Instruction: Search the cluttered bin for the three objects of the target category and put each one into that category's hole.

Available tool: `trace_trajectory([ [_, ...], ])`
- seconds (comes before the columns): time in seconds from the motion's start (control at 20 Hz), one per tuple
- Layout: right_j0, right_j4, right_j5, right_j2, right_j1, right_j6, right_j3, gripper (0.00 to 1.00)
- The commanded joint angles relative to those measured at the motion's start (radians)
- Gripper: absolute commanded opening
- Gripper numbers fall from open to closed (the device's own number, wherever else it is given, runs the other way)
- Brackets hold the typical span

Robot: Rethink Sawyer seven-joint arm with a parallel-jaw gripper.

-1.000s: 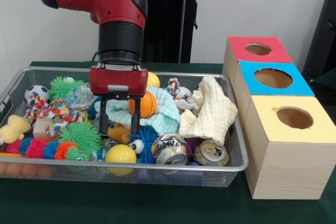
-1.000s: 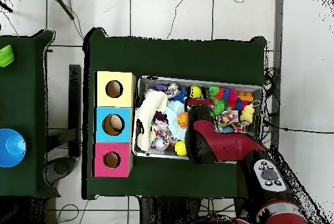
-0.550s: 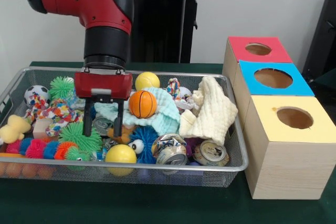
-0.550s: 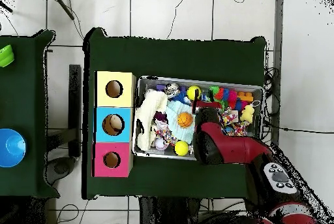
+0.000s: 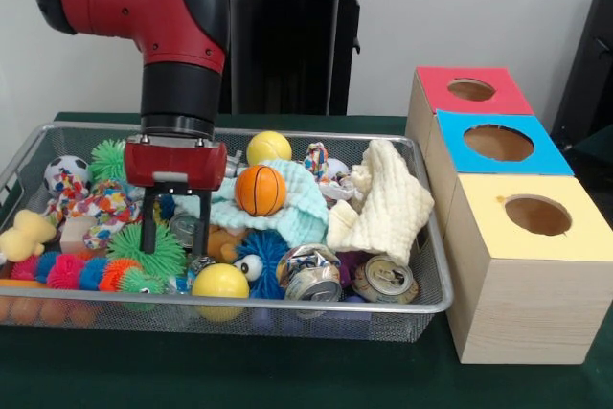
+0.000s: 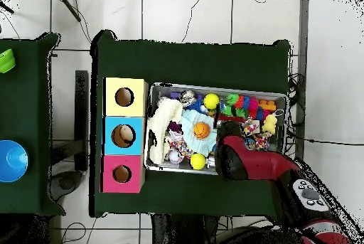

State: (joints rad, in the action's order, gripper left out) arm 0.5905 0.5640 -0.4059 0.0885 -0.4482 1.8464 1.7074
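while the end effector hangs with its two black fingers apart and nothing between them over a green spiky ball, the orange basketball, ribbed with black lines, lies on a teal cloth mid-bin. a smooth yellow ball sits at the near rim, another yellow ball at the far rim.
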Motion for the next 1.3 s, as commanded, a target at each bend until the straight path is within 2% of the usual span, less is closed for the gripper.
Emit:
trace_trajectory([
  [0.05, -0.063, -0.066, 0.081, 0.020, 0.017, 0.154, 0.029, 1.00],
  [0.55, -0.082, -0.089, 0.107, 0.006, -0.013, 0.159, 0.047, 1.00],
  [0.85, -0.064, -0.084, 0.099, 0.012, 0.045, 0.162, 0.041, 1.00],
  [1.1, -0.016, -0.055, 0.117, 0.052, 0.081, 0.158, 0.030, 1.00],
  [1.3, -0.041, -0.092, 0.140, 0.011, 0.077, 0.155, 0.049, 1.00],
])
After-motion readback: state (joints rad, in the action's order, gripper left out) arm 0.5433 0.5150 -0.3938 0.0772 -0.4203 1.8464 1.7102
